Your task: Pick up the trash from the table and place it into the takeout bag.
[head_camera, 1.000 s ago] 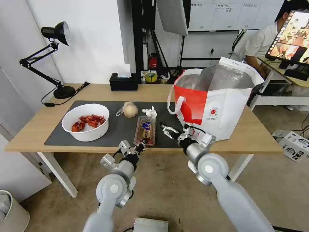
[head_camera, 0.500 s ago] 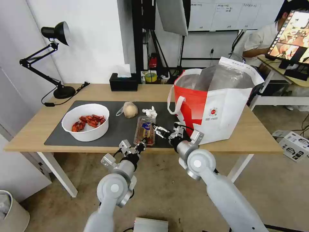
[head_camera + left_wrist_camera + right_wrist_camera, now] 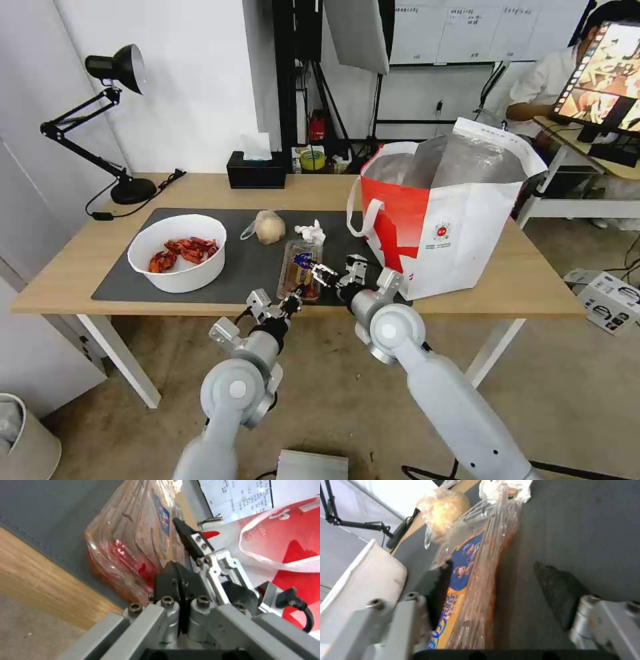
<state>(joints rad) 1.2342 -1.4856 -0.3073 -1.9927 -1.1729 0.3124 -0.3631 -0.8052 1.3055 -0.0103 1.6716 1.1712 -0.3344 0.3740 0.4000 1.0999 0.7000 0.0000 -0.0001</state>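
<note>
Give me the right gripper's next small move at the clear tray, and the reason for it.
Probably ease the right gripper a little further over the clear hinged plastic tray, then close. Its jaws stand open, one finger over the tray's label, the other beside the tray over the dark mat, so the tray's edge lies between them, ungripped.

tray label (image 3: 460,580): characters blurred, unreadable | takeout bag (image 3: 460,227): round logo, text illegible
</note>
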